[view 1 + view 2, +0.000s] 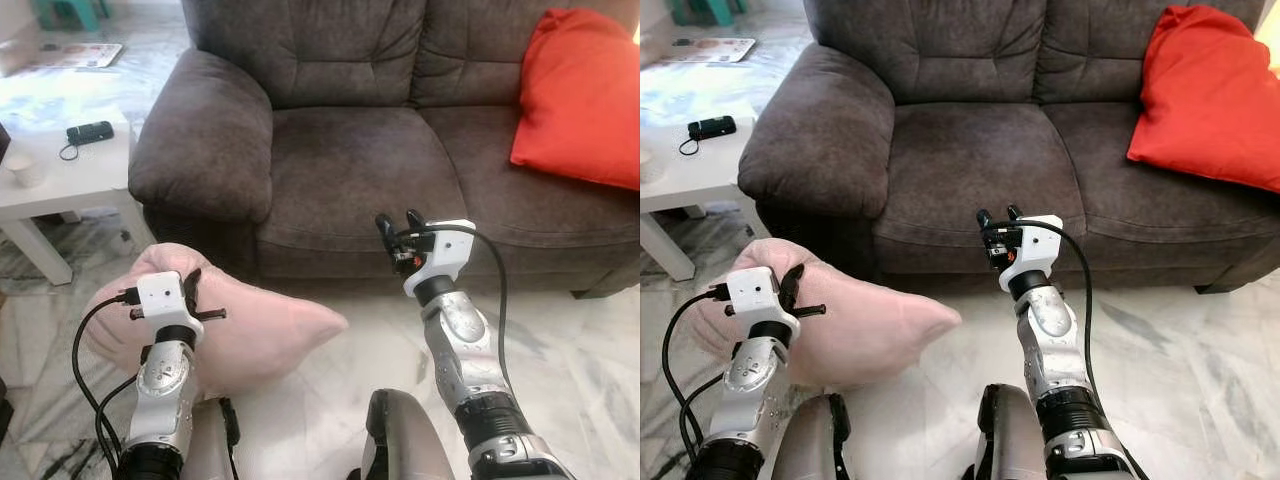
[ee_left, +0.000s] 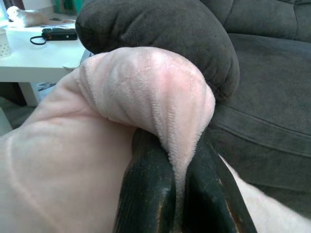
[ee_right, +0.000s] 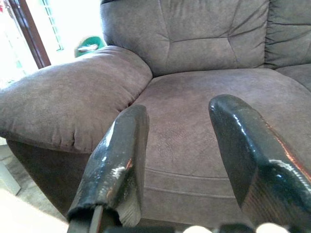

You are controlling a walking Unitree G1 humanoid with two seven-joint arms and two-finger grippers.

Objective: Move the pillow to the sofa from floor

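- The pink pillow (image 1: 250, 335) was low in front of the dark grey sofa (image 1: 350, 170), just beside the sofa's left armrest (image 1: 200, 135); whether it touched the floor could not be told.
- The left gripper (image 2: 177, 194) was closed narrowly on a fold of the pillow, plush pinched between its two black fingers (image 2: 146, 194).
- The right gripper (image 1: 398, 225) was raised before the front edge of the seat cushion, its fingers (image 3: 119, 155) spread apart and holding nothing.
- A red cushion (image 1: 580, 100) leaned against the sofa back at the right end.
- A white side table (image 1: 70, 170) stood left of the sofa, bearing a black device (image 1: 90, 132) and a cup (image 1: 25, 170).
- The floor (image 1: 570, 370) was pale marble.
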